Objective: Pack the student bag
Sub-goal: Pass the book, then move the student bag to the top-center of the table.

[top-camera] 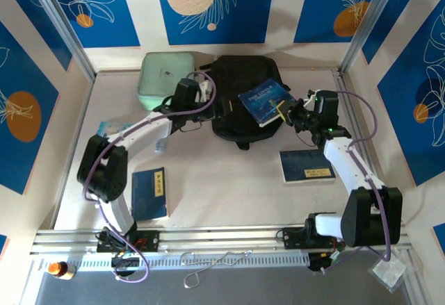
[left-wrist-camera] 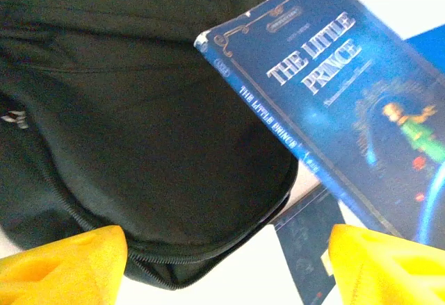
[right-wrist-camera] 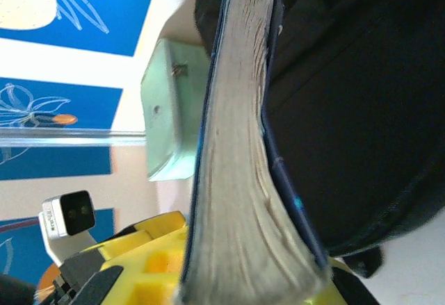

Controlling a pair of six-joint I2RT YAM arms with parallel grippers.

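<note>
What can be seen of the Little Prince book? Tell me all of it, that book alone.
The Little Prince book is a blue paperback with pale title lettering on cover and spine, an ornate border and a small figure drawn on the front. Its cream page block looks slightly wavy. The right gripper is shut on one edge, holding it closed and tilted over the right part of the black student bag. Whether it touches the fabric cannot be told.
</note>
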